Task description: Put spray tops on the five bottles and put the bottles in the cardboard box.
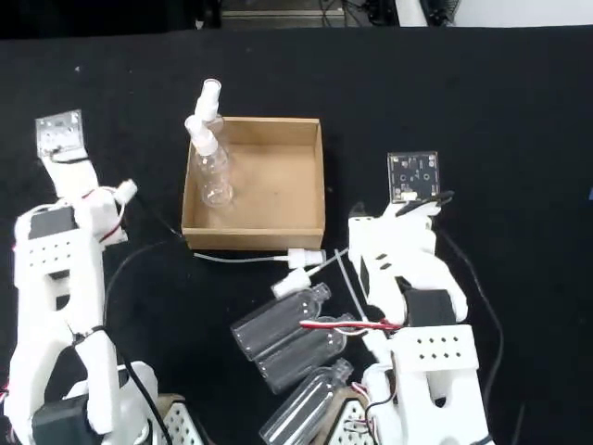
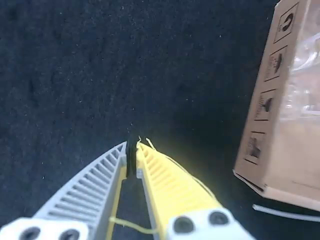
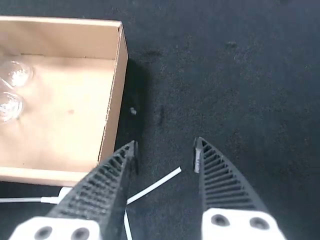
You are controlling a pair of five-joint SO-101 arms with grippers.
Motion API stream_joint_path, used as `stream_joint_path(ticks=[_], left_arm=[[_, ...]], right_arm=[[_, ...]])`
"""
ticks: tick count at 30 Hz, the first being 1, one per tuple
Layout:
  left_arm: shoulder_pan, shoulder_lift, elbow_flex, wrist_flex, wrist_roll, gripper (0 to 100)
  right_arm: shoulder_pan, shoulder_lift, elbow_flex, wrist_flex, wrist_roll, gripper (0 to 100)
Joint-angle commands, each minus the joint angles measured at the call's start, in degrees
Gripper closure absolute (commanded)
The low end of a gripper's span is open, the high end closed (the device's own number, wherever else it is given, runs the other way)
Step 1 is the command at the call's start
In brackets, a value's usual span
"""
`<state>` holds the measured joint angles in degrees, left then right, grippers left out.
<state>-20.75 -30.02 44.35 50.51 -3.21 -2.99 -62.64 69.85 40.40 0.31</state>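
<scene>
**Open brown cardboard box** [image 1: 255, 239]: both wrist views cut it at the picture's edge, so only part of it is seen in each.

**Two clear plastic bottles with white spray tops** [image 1: 215, 171], standing inside the box:
- In the left wrist view they are a blurred glare and the outline is unreadable.
- In the right wrist view they run off the edge.

**Three clear plastic bottles lying flat** [image 1: 287, 326], off the box wall nearest the arms:
- The one farthest from the box is cut by the edge in the high view.
- The middle one's neck is partly under the white right arm [image 1: 408, 278].

**Loose white spray top** [image 3: 62, 196], just beside that same wall: it is largely behind one black finger of the right gripper [image 3: 165, 152].
</scene>
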Motion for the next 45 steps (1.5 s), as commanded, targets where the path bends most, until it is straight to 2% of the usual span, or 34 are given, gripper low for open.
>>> stream_joint_path(ticks=[1,4,8,13,17,22,26,30,33,37,43,45], left_arm=[[-1.01,-1.76,1.98,-5.54,-0.35,97],[-0.66,-1.85,4.26,-7.03,0.35,97],[-0.92,-1.76,5.23,-9.67,6.07,97],[-0.4,-1.76,6.73,-10.02,10.37,97],[-0.04,-1.67,6.64,-10.11,10.46,97],[2.68,-1.67,6.46,-10.2,10.46,97],[5.05,-1.49,7.08,-14.77,10.46,97],[4.7,0.26,7.69,-15.91,10.46,97],[4.44,-0.79,6.02,-10.37,7.47,97],[3.21,-3.52,-1.27,4.22,-2.9,97],[5.93,-3.96,-10.15,24.88,-21.89,78],[9.27,-4.31,-12.53,31.3,-28.57,77]], right_arm=[[-0.79,-0.66,-5.32,0.18,1.49,82.5],[-1.23,-0.66,-7.08,0.18,1.14,82.5],[-6.33,0.57,-9.63,0.18,1.14,82.5],[-12.13,9.19,-15.69,0.0,1.05,82.5],[-14.07,16.75,-17.98,-5.89,1.05,82.5],[-12.22,25.27,-19.56,-10.99,-1.23,82.5],[-8.53,31.69,-23.69,-6.95,-6.15,82.5],[-6.24,33.89,-29.85,0.88,-6.68,82.5],[-4.13,32.48,-35.38,9.41,-6.33,82.5],[1.76,30.64,-41.27,22.24,2.29,82.2],[13.45,32.84,-42.15,32.53,11.08,82.1],[17.67,34.15,-42.15,33.85,13.71,82.1]])
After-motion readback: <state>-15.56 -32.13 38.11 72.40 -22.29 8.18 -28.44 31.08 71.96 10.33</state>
